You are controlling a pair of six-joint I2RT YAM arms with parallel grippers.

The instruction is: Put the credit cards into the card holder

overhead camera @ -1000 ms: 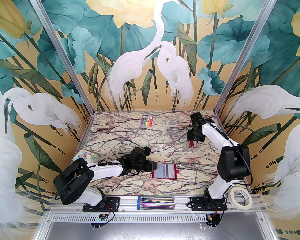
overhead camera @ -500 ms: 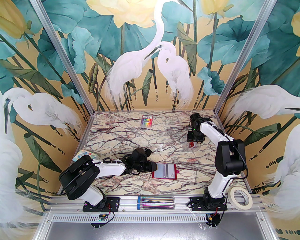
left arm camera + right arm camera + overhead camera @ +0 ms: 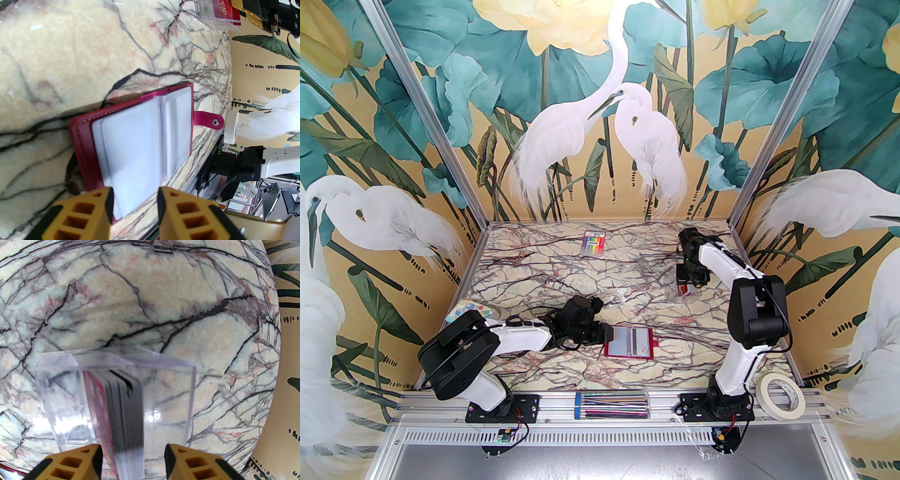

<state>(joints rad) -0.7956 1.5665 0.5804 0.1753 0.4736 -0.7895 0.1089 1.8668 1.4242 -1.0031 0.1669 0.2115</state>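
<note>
The card holder [image 3: 629, 343] lies open on the marble table, dark red, with pale clear sleeves and a snap tab at its right. My left gripper [image 3: 609, 333] is at its left end. In the left wrist view the card holder [image 3: 82, 131] fills the middle, and the left gripper [image 3: 136, 189] stands open, its fingers either side of the near sleeve corner. The credit cards [image 3: 126, 404] stand on edge as a grey stack with a red one beside it in a clear plastic box [image 3: 171, 390]. My right gripper [image 3: 133, 447] is open, straddling the stack from above the box [image 3: 685, 290].
A rainbow-striped pack [image 3: 593, 243] lies at the back centre. A colourful patterned white square [image 3: 471, 311] sits by the left wall. A masking tape roll [image 3: 780, 393] and a clear case of pens [image 3: 611, 404] rest on the front rail.
The right gripper has come down a little over the clear box and its jaws have narrowed slightly. The left arm shifted forward early on, then held still at the card holder.
</note>
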